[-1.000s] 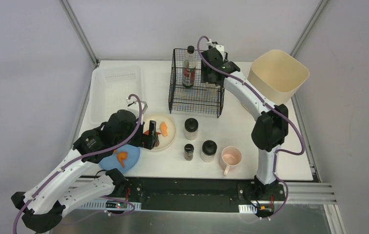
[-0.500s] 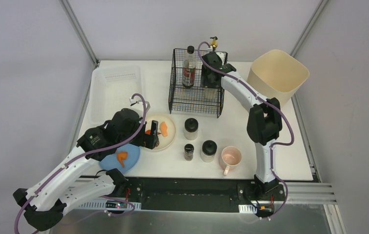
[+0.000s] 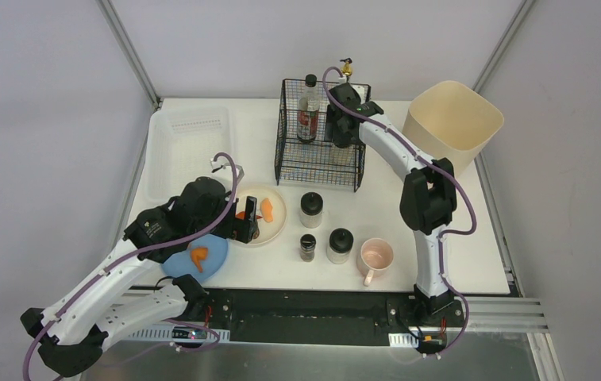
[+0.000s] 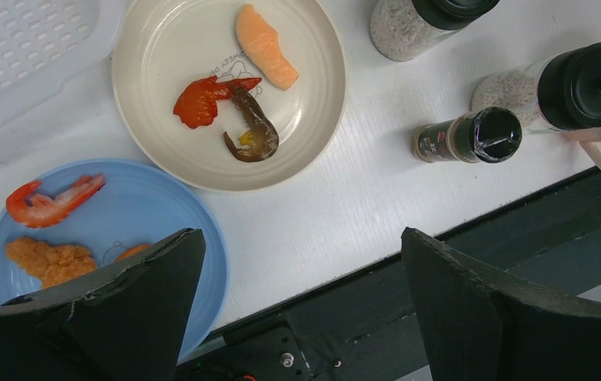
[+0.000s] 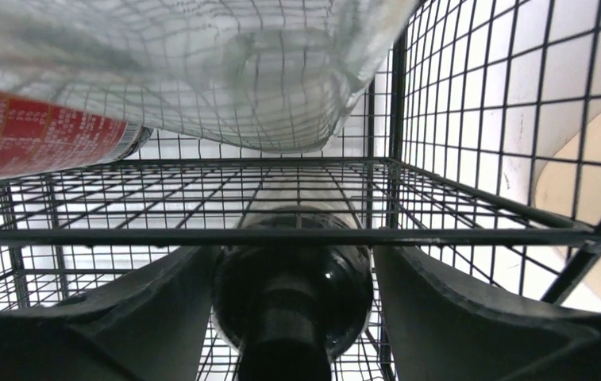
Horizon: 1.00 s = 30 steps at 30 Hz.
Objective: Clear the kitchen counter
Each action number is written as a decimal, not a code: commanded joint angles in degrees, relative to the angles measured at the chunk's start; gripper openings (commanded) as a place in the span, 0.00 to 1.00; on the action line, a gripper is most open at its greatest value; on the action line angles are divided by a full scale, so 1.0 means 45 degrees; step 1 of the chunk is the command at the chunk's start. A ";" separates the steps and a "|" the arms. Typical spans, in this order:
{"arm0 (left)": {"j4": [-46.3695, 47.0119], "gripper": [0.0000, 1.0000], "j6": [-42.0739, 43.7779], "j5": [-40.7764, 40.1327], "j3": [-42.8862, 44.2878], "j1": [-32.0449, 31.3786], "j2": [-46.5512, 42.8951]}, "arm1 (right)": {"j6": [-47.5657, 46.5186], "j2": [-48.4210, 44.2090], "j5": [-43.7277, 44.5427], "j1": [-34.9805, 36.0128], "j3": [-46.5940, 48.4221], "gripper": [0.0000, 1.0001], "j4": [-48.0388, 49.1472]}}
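White kitchen counter (image 3: 281, 268), black wire basket (image 3: 318, 176), blue plate (image 4: 154, 208), cream plate (image 4: 162, 55), pink mug (image 3: 376, 255), red-labelled bottle (image 3: 307, 115)

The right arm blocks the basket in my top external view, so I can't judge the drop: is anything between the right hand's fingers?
Observer: Yes. The right wrist view shows a dark round cap between the fingers of the right hand, inside the wire basket, close to the red-labelled bottle.
Operator: Gripped or let go?
Observer: I cannot tell. The cap fills the whole gap between the two fingers.
Operator: And the left hand?
Observer: In the left wrist view the left hand is open and empty. It hovers over the rim of the cream plate, beside the blue plate holding a shrimp.
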 commanded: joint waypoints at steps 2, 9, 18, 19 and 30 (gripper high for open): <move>0.0138 1.00 0.0096 -0.0125 0.0044 0.0018 -0.0103 | 0.0088 -0.0234 -0.0021 0.0134 0.0728 0.75 -0.0180; 0.0150 1.00 0.0105 -0.0033 0.0079 0.0014 -0.0085 | 0.0217 -0.1235 0.0425 0.0244 0.0560 0.79 -0.0523; 0.0146 1.00 0.0145 0.0143 0.0215 0.0009 -0.0209 | 0.0173 -0.3637 0.1423 0.0668 -0.1100 0.82 -0.0411; 0.0132 1.00 0.0135 0.0188 0.0256 0.0009 -0.0222 | 0.0178 -0.3957 0.1449 0.0695 -0.1332 0.82 -0.0403; 0.0121 0.99 0.0097 0.0266 0.0456 0.0007 -0.0384 | 0.0560 -0.7256 0.0741 0.2724 -0.3895 0.85 -0.0935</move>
